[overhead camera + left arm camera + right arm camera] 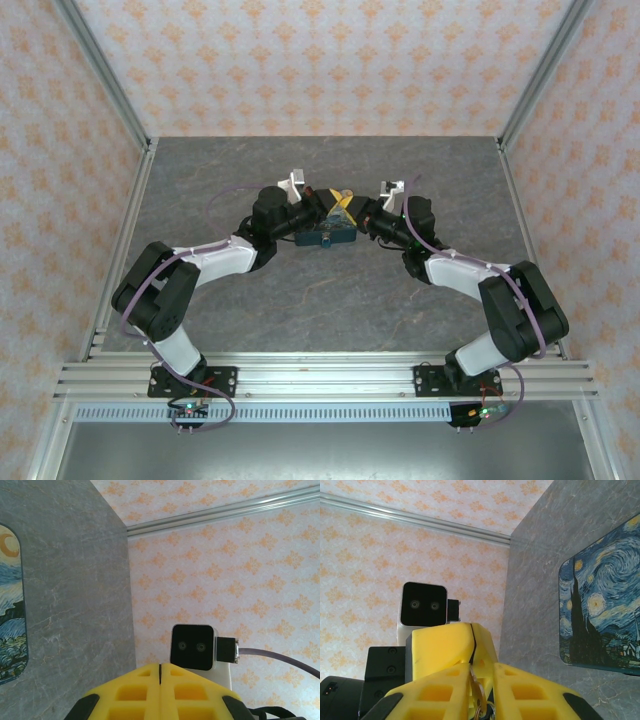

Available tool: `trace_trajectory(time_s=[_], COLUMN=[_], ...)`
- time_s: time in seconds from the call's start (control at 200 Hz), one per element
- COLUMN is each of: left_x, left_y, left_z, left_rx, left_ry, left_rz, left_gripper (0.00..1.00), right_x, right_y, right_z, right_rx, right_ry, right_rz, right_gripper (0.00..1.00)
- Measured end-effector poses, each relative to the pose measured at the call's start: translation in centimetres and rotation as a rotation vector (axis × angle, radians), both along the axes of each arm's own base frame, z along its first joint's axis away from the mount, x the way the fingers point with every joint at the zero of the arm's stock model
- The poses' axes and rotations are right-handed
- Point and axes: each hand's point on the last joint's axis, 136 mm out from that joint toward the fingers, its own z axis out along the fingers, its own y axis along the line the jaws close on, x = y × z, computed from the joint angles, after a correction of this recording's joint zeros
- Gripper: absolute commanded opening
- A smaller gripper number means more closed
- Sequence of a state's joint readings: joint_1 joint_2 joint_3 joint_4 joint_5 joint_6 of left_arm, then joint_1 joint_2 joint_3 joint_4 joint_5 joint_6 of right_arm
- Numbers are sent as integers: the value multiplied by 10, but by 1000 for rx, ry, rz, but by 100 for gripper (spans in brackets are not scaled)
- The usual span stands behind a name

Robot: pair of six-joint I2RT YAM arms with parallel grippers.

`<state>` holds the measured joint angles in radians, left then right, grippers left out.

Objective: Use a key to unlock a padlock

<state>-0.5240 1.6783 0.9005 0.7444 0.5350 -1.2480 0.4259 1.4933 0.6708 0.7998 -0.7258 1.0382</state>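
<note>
Grippers are set tip to tip at the centre of the grey table [250, 310]: the left gripper [160, 677] is pressed fully shut, its yellow pads [195, 690] meeting along a thin seam. The right gripper [481, 675] is slightly open around a small brassy metal piece [478, 694], seen at 6 o'clock in the right wrist view; whether this piece belongs to the key or to the padlock cannot be told, so the padlock's place is left undecided. The dark blue swirl-patterned box [325, 237] is laid flat just beside the tips, at their 6 o'clock in the top view.
</note>
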Motion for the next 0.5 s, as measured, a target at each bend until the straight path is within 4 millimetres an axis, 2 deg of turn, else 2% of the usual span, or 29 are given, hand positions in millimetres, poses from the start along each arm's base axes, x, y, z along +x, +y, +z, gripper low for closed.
trace_trajectory(time_s=[0.25,0.435,0.5], left_x=[0,0,0], left_y=[0,0,1], left_z=[0,-1,-1], left_rx=[0,2,2], left_ry=[0,4,3], left_rz=[0,2,3], left_gripper=[0,0,0], right_x=[-1,-1,-1], right_y=[-1,-2,-2], right_z=[-3,-2,-2], right_rx=[-3,2,2], right_ry=[7,2,2], right_rz=[-2,-5,-6], right_gripper=[16,0,0])
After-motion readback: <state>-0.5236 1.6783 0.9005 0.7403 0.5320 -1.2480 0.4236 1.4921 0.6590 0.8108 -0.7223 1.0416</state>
